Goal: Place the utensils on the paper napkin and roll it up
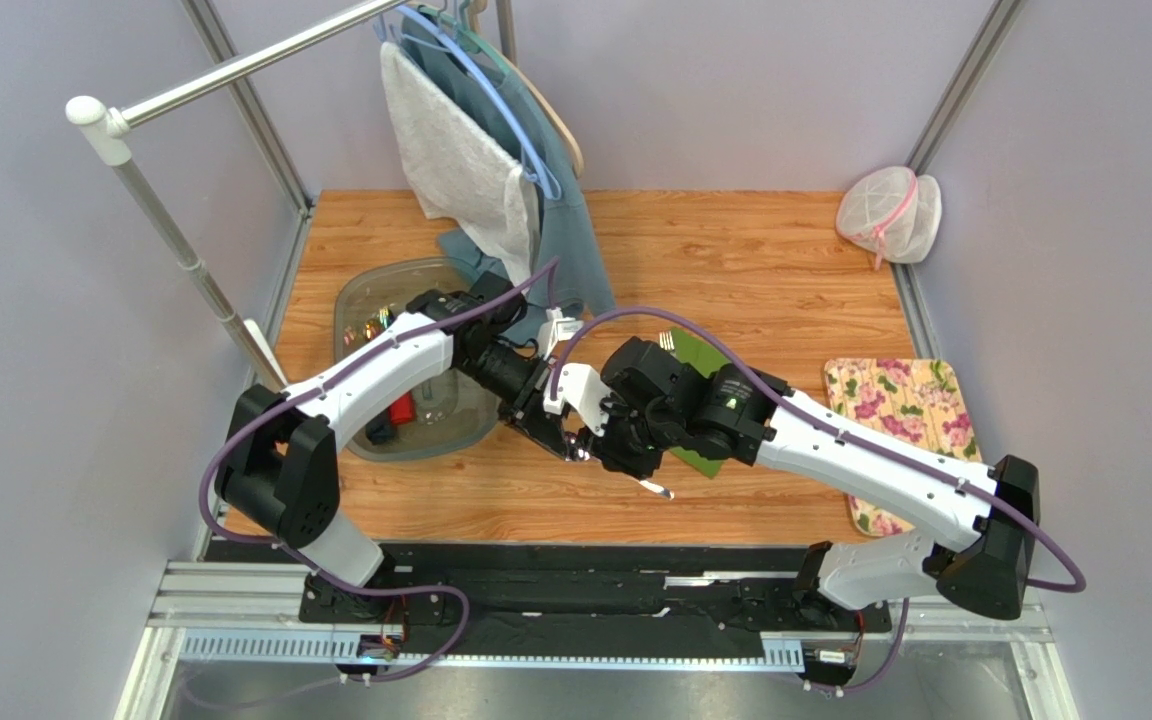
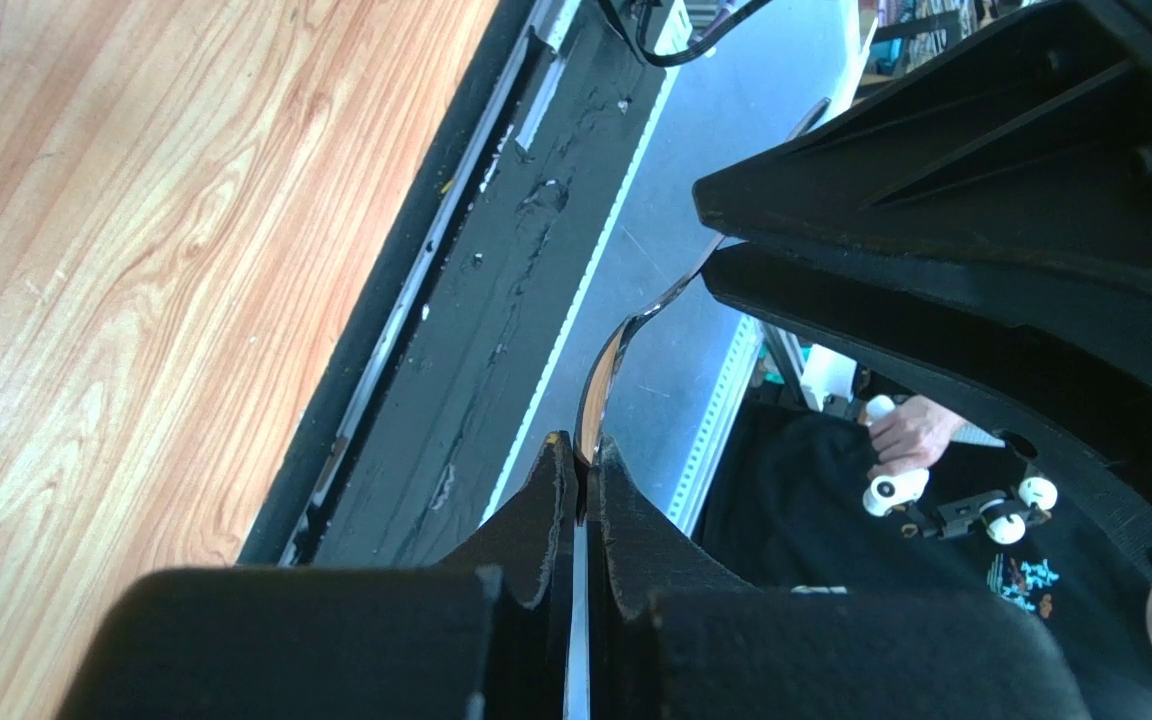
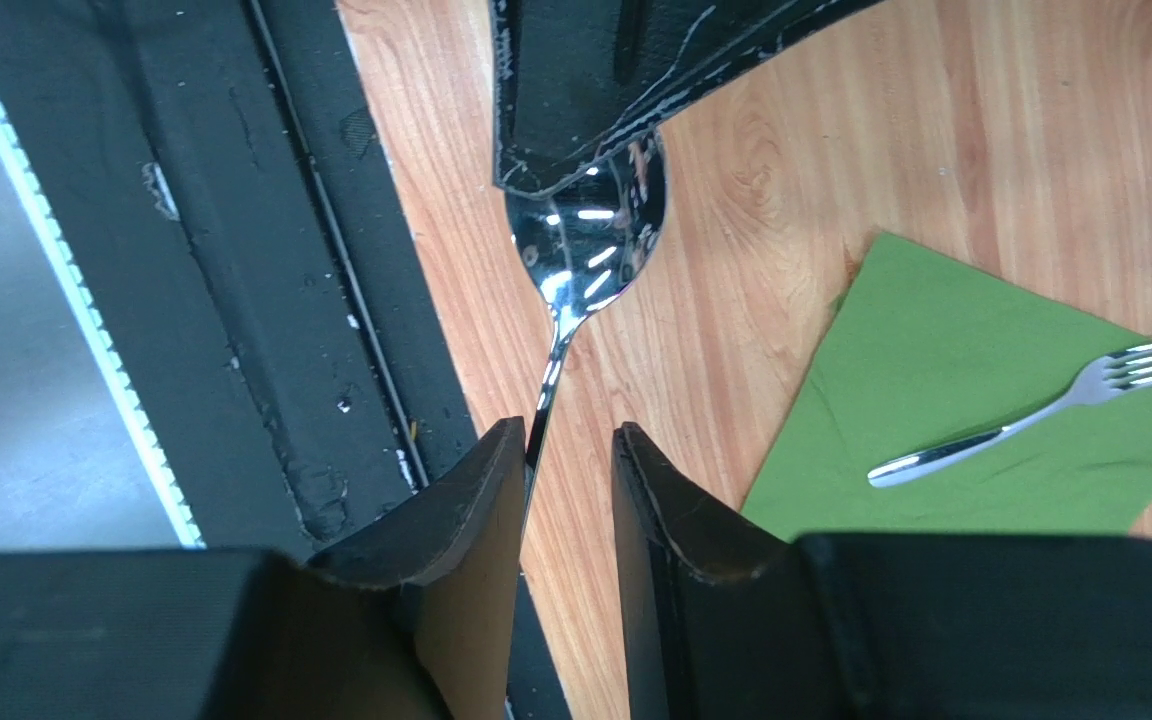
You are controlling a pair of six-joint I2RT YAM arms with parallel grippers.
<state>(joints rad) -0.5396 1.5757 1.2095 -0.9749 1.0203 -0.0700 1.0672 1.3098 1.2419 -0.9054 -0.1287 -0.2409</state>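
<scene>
Above the counter (image 3: 868,135) beside the paper napkin (image 3: 898,345), clenched the spoon (image 3: 597,248) in the left hand (image 2: 585,465), straddled its handle with the right hand (image 3: 567,450) unclenched.

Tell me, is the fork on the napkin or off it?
On. The fork lies flat on the green napkin, tines by its edge.

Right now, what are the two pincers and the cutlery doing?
Left pincer shut on spoon. Right pincer open, straddling its handle. Fork flat on green napkin. Nothing in the way.
</scene>
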